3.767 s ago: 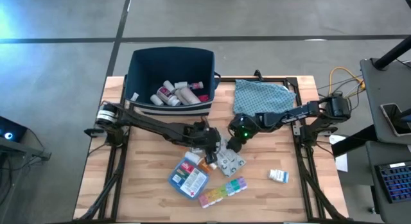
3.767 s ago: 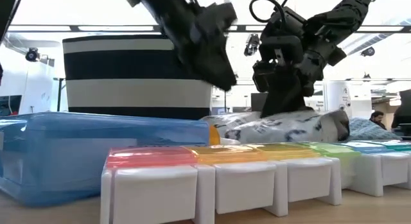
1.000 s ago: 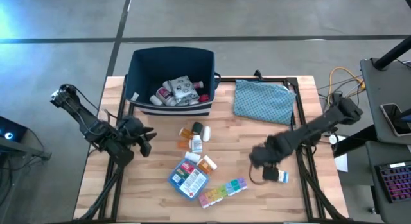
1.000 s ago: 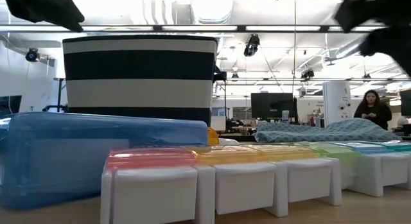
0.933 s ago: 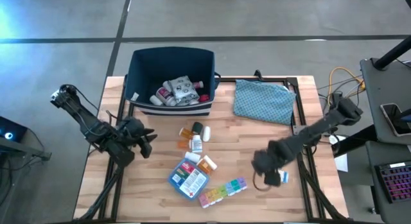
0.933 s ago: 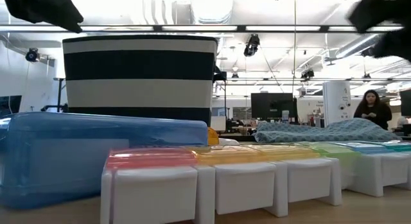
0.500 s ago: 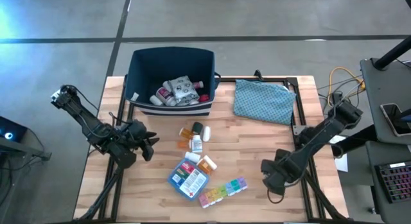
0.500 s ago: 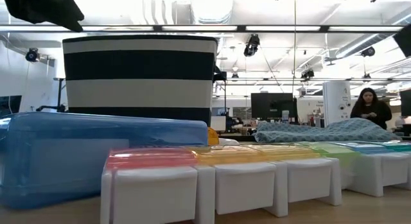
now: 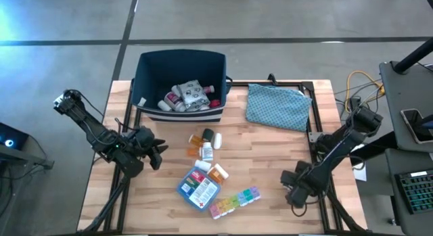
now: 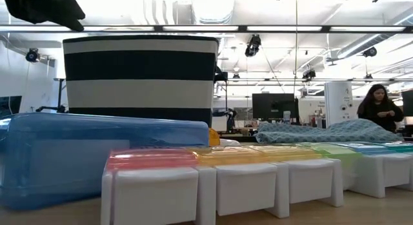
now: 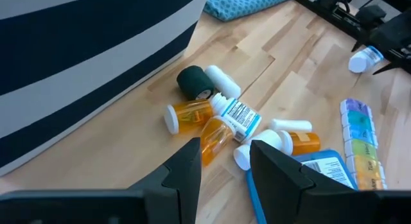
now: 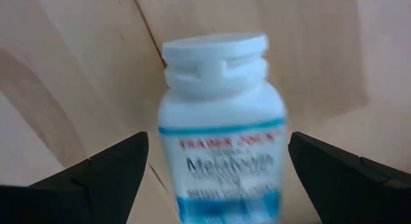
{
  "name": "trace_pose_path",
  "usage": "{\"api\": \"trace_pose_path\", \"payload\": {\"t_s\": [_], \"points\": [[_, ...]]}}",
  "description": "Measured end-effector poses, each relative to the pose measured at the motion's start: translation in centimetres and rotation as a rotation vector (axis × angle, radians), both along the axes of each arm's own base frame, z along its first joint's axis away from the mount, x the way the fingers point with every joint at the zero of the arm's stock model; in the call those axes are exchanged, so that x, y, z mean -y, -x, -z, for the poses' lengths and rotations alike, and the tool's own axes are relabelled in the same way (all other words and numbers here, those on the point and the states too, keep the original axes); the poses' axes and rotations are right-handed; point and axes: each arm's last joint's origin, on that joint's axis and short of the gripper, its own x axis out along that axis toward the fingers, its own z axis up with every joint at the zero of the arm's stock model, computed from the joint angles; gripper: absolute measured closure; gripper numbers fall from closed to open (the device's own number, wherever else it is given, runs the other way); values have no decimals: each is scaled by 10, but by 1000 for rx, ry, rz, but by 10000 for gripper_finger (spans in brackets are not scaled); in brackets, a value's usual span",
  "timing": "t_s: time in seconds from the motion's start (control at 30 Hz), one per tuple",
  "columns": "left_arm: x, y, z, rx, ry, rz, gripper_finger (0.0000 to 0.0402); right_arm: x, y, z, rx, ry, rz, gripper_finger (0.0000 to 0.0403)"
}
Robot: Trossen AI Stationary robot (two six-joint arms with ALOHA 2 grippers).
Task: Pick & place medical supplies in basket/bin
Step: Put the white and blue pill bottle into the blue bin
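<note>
The left tool [image 9: 154,149] hangs partly open and empty over the desk's [image 9: 155,195] left edge. Just beyond it, at the far edge, stands the navy bin [image 9: 150,67], with bottles and a patterned packet already inside. In front of the bin a cluster lies on the wood: orange pill bottles [image 11: 187,113], a dark bandage roll [image 11: 194,83] and a white bottle [image 11: 236,113]. Nearer the front lie the blue first-aid pouch [image 9: 197,189] and, beside it, the rainbow pill organizer [image 9: 235,200]. A teal patterned pouch [image 9: 279,106] rests at the far right. At the front right, the right tool [image 9: 298,192] is spread wide, released, its fingers [image 12: 103,169] either side of a white pill bottle [image 12: 221,134] lying on the desk, not gripping it
</note>
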Motion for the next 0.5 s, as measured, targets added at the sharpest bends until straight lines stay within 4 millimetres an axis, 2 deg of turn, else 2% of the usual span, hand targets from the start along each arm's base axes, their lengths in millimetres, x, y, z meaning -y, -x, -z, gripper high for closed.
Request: {"api": "trace_pose_path", "payload": {"t_s": [0.3, 0.5], "points": [[0, -1, -3, 13, 12, -2, 287, 12, 5, 18, 29, 18, 74, 42], [1, -2, -14, 45, 32, -3, 287, 18, -1, 18, 24, 21, 134, 98]]}}
